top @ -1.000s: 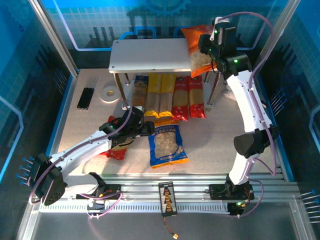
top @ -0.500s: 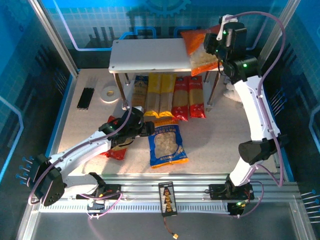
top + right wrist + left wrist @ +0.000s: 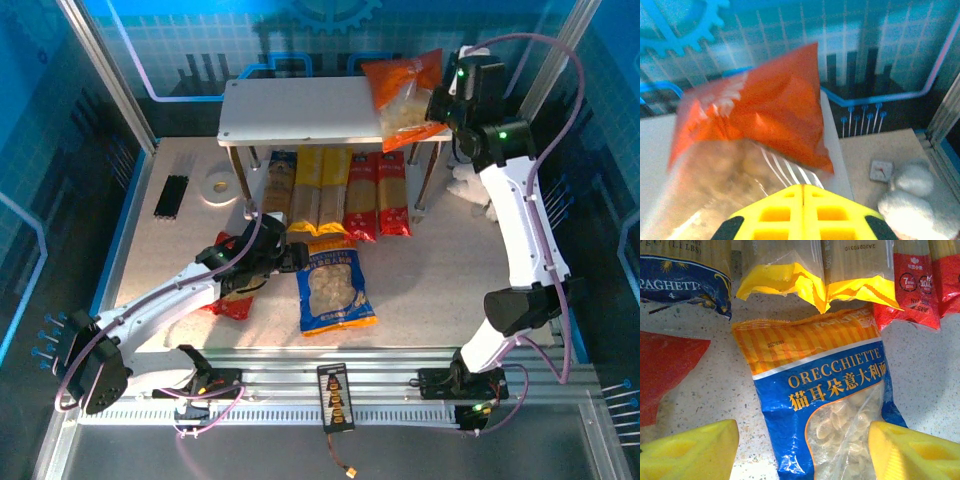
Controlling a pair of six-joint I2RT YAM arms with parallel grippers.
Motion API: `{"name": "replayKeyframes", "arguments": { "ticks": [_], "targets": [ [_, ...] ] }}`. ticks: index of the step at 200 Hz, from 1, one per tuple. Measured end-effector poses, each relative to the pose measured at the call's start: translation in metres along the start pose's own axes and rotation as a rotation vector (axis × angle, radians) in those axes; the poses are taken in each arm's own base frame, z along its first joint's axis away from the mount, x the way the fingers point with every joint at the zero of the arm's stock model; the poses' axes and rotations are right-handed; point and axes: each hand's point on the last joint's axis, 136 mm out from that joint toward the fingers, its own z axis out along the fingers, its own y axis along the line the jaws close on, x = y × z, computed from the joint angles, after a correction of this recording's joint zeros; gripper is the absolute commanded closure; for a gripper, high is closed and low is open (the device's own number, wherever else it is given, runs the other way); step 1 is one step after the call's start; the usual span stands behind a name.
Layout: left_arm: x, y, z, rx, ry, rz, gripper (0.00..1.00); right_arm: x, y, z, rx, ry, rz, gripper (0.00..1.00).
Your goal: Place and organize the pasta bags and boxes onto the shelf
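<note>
Glossy plastic blue bag (image 3: 830, 390); matt speckled tabletop (image 3: 927, 375)

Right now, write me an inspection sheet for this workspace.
Surface: speckled beige table, no spills seen.
Job's things: orange bag on the right end of the shelf top board, overhanging; five spaghetti packs side by side beneath that board; blue bag and red bag on the table in front.
Clutter: black stick bundle, white ring, white plush toy.
Grippers: left gripper open, over the blue bag; right gripper shut beside the orange bag, contact unclear.
Cables: purple cable loops along the arms; loose lead by the front rail.
Surroundings: blue patterned walls, metal frame posts.
</note>
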Motion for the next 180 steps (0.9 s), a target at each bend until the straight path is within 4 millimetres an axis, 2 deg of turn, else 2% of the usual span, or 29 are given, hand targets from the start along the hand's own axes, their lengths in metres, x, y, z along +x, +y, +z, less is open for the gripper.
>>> {"name": "replayKeyframes", "arguments": {
  "ticks": [28,67,88,121,141,159,180],
  "targets": [
    [0.0,0.0,0.0,0.0,0.0,0.0,0.3,0.027,-0.011,0.006,0.032,0.065,-0.015,1.0],
    [0.0,-0.001,0.0,0.003,0.002,0.0,0.3,0.04,-0.023,-0.011,0.046,0.082,-0.016,1.0],
    [0.0,-0.001,0.0,0.004,0.002,0.0,0.3,0.043,-0.024,-0.019,0.035,0.084,-0.015,0.84],
    [0.001,-0.001,0.0,0.007,0.004,0.0,0.3,0.05,-0.012,-0.021,-0.039,0.121,-0.021,0.62],
    [0.001,-0.002,0.0,0.009,0.006,0.0,0.3,0.05,-0.004,-0.026,-0.092,0.125,-0.009,0.62],
    [0.001,-0.002,0.0,0.009,0.006,0.0,0.3,0.05,0.001,-0.04,-0.131,0.116,-0.004,0.63],
    [0.001,-0.002,0.0,0.009,0.006,0.0,0.31,0.048,0.009,-0.064,-0.18,0.093,-0.007,0.75]
  ]
}}
